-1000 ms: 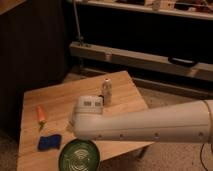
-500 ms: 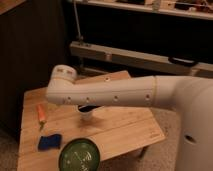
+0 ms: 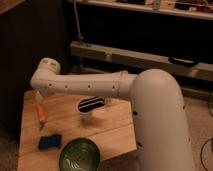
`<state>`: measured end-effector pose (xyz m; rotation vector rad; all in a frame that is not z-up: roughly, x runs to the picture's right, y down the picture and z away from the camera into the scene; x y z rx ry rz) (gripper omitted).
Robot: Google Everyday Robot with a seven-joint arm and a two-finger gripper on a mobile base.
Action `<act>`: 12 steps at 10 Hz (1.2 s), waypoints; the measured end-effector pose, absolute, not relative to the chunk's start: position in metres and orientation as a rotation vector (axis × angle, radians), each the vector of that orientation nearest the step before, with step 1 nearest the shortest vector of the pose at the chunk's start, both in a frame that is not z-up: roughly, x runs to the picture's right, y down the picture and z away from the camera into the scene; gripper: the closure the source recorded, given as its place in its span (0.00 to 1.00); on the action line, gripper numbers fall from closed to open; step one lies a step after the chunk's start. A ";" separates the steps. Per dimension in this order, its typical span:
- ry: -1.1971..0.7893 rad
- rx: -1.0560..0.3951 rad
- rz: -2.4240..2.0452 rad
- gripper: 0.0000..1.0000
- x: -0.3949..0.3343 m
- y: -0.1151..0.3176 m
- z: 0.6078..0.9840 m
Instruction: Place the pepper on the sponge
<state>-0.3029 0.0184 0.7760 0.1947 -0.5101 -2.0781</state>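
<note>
The pepper point(image 3: 41, 114), slim and orange-red, lies on the left part of the wooden table point(image 3: 115, 127). Just in front of it sits the blue sponge point(image 3: 50, 141), flat on the table and apart from the pepper. My white arm point(image 3: 90, 85) reaches in from the right and bends at an elbow joint point(image 3: 47, 75) above the table's far left corner. The gripper point(image 3: 89, 112) hangs under the arm over the left part of the table, close behind the pepper and above it. Nothing shows in the gripper.
A round dark-green bowl point(image 3: 80, 155) stands at the table's front edge, right of the sponge. Behind the table runs a long metal rail point(image 3: 150, 60) under dark shelving. The arm's bulky white base point(image 3: 160, 125) fills the right side of the view.
The arm has swung left across the table, its elbow joint rising toward the far left corner. The gripper now hangs over the table's left part. Pepper, sponge and bowl have not moved.
</note>
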 end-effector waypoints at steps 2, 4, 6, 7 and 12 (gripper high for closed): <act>-0.521 0.199 -2.047 0.20 -0.306 0.021 0.782; -0.521 0.199 -2.047 0.20 -0.305 0.021 0.782; -0.520 0.197 -2.047 0.20 -0.303 0.021 0.782; -0.548 0.185 -2.022 0.20 -0.298 0.028 0.780; -0.754 0.194 -1.556 0.20 -0.306 0.067 0.768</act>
